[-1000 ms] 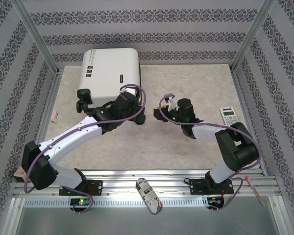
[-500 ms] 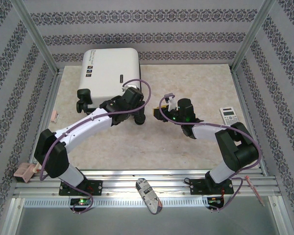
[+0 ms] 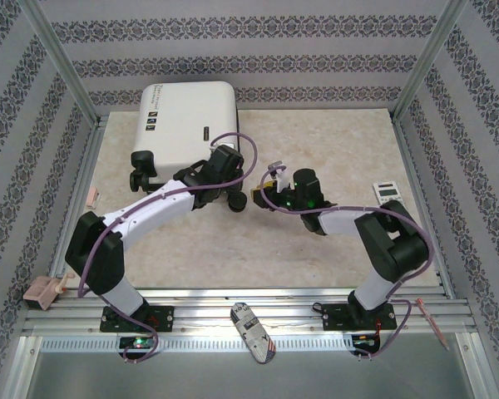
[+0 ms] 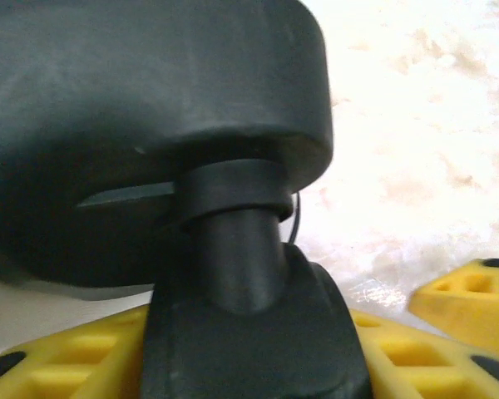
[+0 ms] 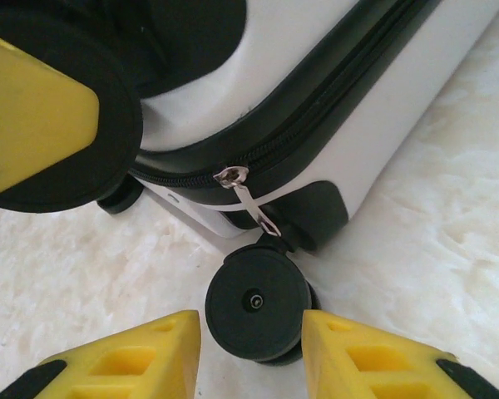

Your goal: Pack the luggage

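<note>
Luggage (image 3: 185,120) closed, zipper (image 5: 316,116) shut, flat on table (image 3: 316,249)

Robot lab test cell. Worktop (image 3: 316,249) with marble-look surface, boxed in by bare aluminium posts (image 3: 65,71) and flat wall panels (image 3: 249,62) printed with striped floral pattern, like staged backdrop. Slotted aluminium rails (image 3: 200,306) along near edge; two arm bases (image 3: 137,320) bolted there side by side. Purple cables (image 3: 233,135) looped along white-and-black arms (image 3: 145,218). Small green indicator light glowing by each base.
</note>
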